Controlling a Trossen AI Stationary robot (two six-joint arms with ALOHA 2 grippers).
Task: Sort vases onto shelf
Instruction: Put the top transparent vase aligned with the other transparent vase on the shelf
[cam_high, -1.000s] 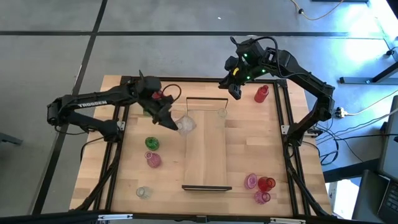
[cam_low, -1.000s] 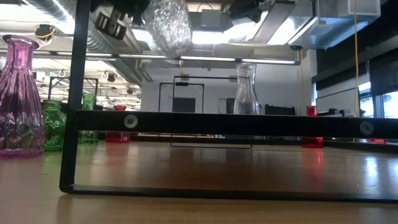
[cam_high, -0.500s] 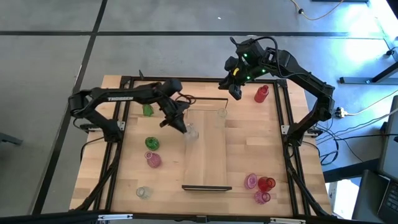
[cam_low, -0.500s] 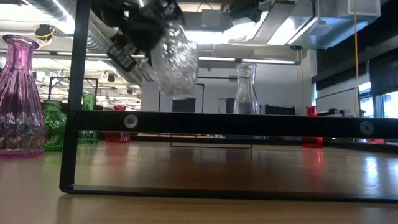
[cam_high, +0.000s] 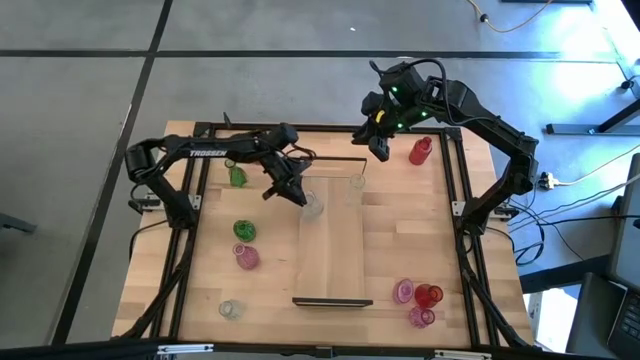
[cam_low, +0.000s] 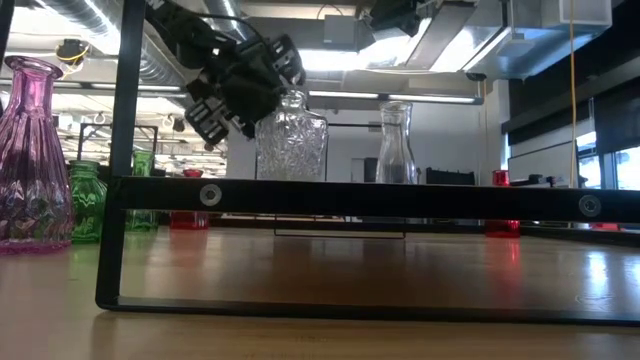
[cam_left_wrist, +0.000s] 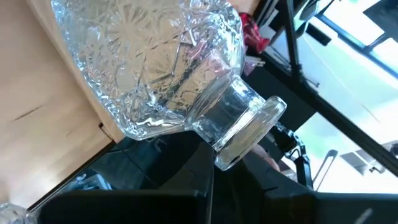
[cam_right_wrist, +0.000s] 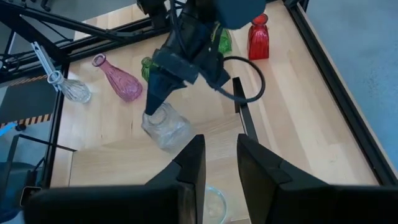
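Gripping a clear cut-glass vase (cam_high: 312, 206) by its neck, the left gripper (cam_high: 297, 193) holds it over the shelf (cam_high: 333, 262), at the board's left long edge near the far dark frame (contact with the wood unclear). A second clear vase (cam_high: 357, 183) stands just beside that frame; the rest of the board lies bare. Right gripper (cam_high: 381, 148) hovers beyond the far end, fingers slightly parted, holding nothing.

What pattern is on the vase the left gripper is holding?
Clear cut-glass starbursts on the vase in the left gripper; left wrist view shows it best.
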